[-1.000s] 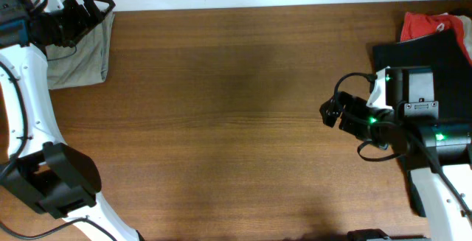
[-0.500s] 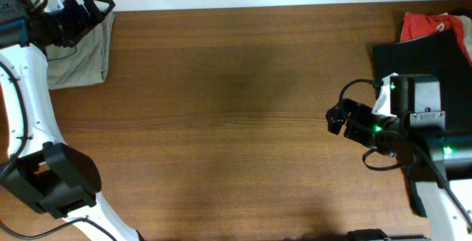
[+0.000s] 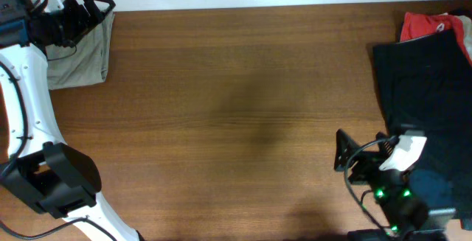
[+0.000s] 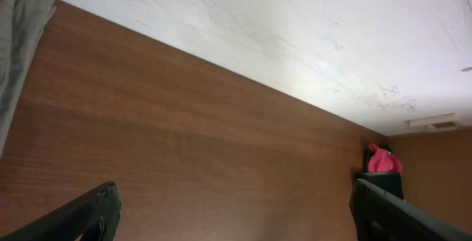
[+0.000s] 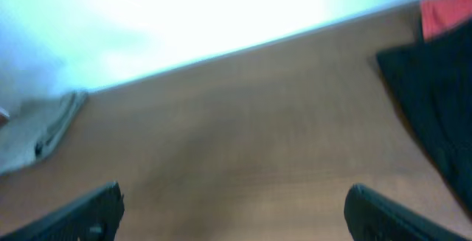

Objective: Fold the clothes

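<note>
The folded khaki-beige shorts (image 3: 80, 57) lie at the table's far left corner; their edge shows in the left wrist view (image 4: 16, 57) and, blurred, in the right wrist view (image 5: 40, 130). My left gripper (image 3: 94, 7) is open and empty above their far edge. The black shorts (image 3: 428, 86) lie spread at the right edge, with the red-orange garment (image 3: 428, 26) behind them; both show in the right wrist view, black (image 5: 435, 93) and red (image 5: 446, 14). My right gripper (image 3: 342, 152) is open and empty near the front right, left of the black shorts.
The brown wooden table (image 3: 236, 108) fills the view, with a white wall behind it. The left arm's base (image 3: 55, 178) stands at the front left and the right arm's base (image 3: 398, 204) at the front right.
My right arm has pulled back toward the front edge, and now covers only the front left part of the black shorts. The left arm has not moved.
</note>
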Robot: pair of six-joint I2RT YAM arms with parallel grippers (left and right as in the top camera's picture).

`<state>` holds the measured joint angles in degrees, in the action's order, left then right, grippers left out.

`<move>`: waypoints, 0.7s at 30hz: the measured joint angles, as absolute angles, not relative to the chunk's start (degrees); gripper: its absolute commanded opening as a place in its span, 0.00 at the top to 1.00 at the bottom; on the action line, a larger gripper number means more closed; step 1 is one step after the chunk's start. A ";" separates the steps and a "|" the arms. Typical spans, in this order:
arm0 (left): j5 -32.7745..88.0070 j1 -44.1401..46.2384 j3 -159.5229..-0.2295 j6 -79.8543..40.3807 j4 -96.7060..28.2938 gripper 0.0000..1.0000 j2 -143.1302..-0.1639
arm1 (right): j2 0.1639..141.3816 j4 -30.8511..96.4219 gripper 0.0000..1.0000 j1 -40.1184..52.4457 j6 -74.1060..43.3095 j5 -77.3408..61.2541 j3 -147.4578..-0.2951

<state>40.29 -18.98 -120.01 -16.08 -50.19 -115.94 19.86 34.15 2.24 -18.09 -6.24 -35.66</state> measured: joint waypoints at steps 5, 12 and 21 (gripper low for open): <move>40.32 -18.98 -120.03 -16.08 -50.22 0.01 -115.94 | 9.23 20.73 0.01 2.26 -17.50 -6.22 -19.51; 40.32 -18.98 -120.03 -16.08 -50.19 0.01 -115.94 | 0.91 13.19 0.01 2.26 -17.50 -6.22 -10.04; 40.32 -18.98 -120.01 -16.08 -50.19 0.01 -115.94 | 0.82 -2.46 0.01 2.26 -16.51 -6.22 -3.57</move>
